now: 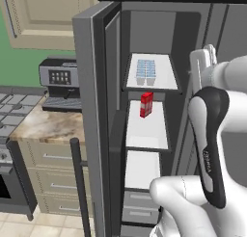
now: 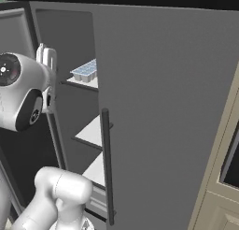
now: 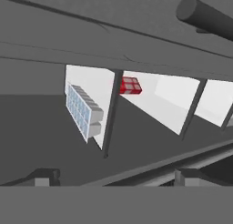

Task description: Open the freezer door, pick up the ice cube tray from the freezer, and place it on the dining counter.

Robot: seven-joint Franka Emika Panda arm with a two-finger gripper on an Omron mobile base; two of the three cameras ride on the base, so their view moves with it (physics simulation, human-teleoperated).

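Note:
The freezer door (image 1: 88, 96) stands swung open to the left, its dark handle (image 1: 80, 183) low in front. Inside the freezer (image 1: 144, 43), the pale-blue ice cube tray (image 1: 146, 71) lies on the top white shelf; it also shows as the tray (image 2: 85, 71) and, rolled sideways, as the tray (image 3: 84, 111). My gripper (image 3: 117, 177) is open and holds nothing. It hangs in front of the freezer opening at about top-shelf height, apart from the tray. The dining counter is out of view.
A red carton (image 1: 146, 104) stands on the second shelf, with grey drawers (image 1: 140, 207) at the bottom. The wider plain grey door (image 2: 168, 107) with its bar handle (image 2: 106, 163) stays closed on the right. A small counter (image 1: 48, 127) with a coffee machine (image 1: 60, 82) and a stove (image 1: 9, 111) lie left.

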